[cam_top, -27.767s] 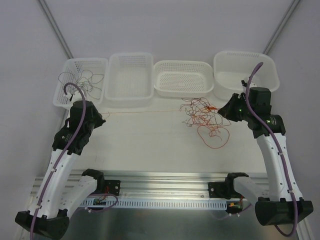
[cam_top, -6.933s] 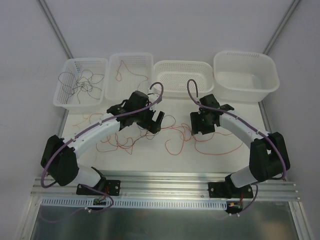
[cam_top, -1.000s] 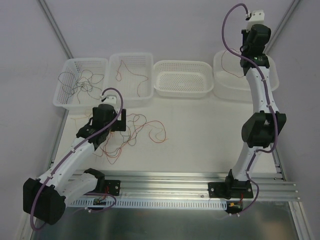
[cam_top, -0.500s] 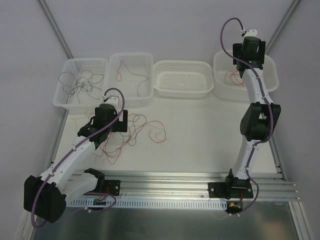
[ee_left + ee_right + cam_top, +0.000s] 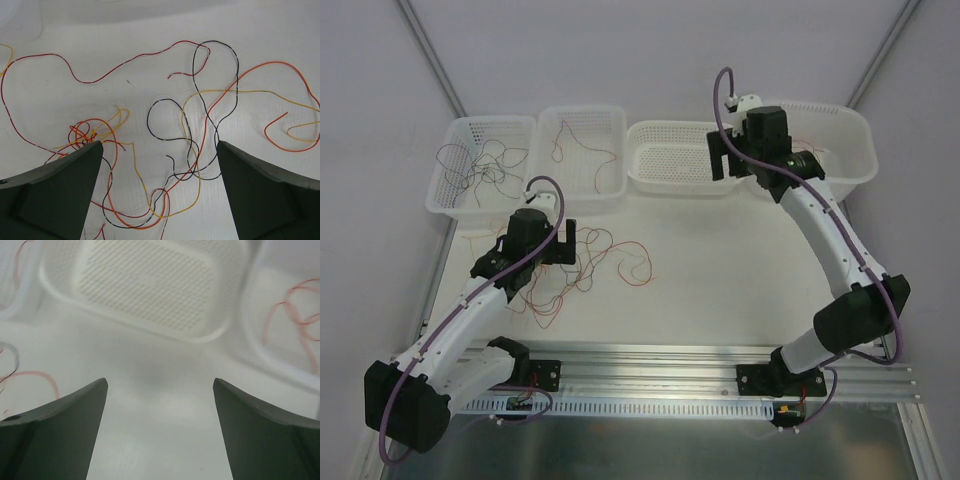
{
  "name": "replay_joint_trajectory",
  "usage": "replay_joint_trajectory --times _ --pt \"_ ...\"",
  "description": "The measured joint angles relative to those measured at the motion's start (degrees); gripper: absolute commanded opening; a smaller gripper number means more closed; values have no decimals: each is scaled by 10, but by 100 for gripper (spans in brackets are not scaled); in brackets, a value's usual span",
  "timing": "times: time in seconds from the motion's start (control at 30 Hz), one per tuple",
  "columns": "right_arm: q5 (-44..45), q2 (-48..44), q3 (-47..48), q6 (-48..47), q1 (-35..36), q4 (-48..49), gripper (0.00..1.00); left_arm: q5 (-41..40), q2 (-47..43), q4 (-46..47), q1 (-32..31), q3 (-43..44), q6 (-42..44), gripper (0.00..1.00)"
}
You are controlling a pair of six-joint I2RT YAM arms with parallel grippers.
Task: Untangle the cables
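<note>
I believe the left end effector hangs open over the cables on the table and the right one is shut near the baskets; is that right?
No: the right end effector is open; the right wrist view shows its fingers wide apart with nothing between them. The left end effector does hang open over the cables on the table, and the right one is near the baskets.

Cables (image 5: 188,142): thin red, orange, yellow, black strands, loosely tangled; seemingly knotted leftward.

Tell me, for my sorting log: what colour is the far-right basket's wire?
Red; the wire in that basket shows best in the right wrist view.
</note>
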Motion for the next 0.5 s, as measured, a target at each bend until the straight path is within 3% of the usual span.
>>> replay_joint_trajectory --times 0.2,0.5 --pt "-113 -27 -166 94 118 -13 86 0 0 0 0 0 -16 99" --pt "-138 -10 -297 239 282 94 66 -3 14 -4 0 0 -47 99"
